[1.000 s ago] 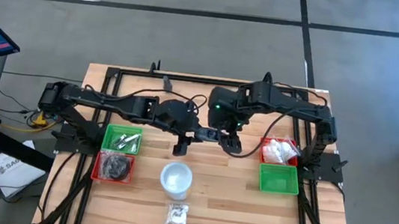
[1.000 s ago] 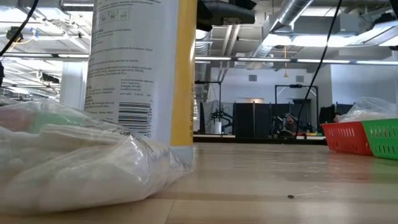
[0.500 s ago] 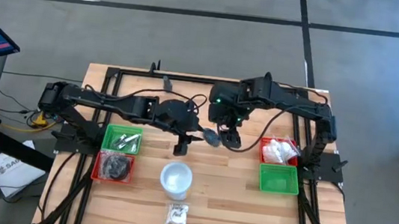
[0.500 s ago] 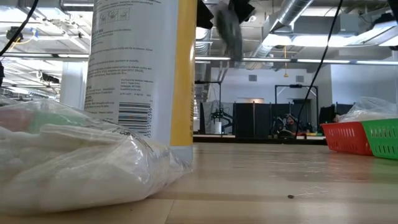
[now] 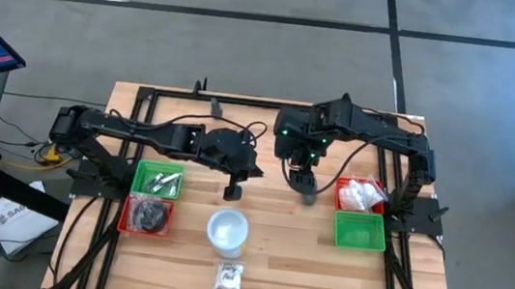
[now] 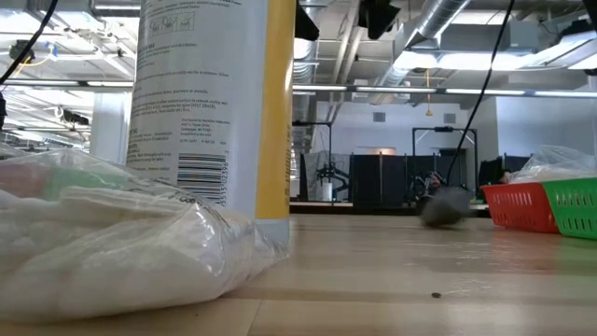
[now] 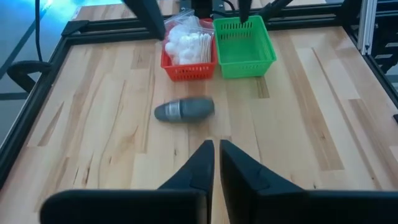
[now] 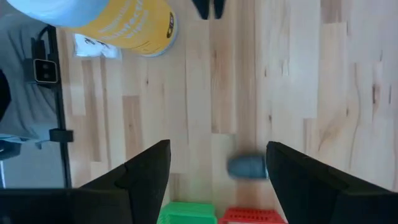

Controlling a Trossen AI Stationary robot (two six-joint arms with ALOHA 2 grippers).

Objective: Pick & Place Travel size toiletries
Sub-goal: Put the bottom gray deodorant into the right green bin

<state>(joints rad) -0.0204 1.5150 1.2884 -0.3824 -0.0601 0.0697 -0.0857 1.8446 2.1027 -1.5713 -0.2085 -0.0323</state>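
High view: the left gripper [image 5: 233, 192], fingers together and empty, hangs above the table [image 5: 284, 255] beside the right gripper [image 5: 305, 175], whose fingers stand wide apart over a small grey oblong piece [image 5: 309, 197] near the red tray [image 5: 361, 194]. Low view: that piece [image 6: 445, 207], blurred and perhaps rolling, rests on the wood. Left wrist view: it lies on its side just before the red tray [image 7: 188, 71] and green tray [image 7: 244, 45].

A small oblong piece [image 5: 309, 197] lay on the table [image 5: 293, 256], just beside a tray of wrapped pieces [image 5: 361, 194]. Another tray [image 5: 359, 232] was set against that one.
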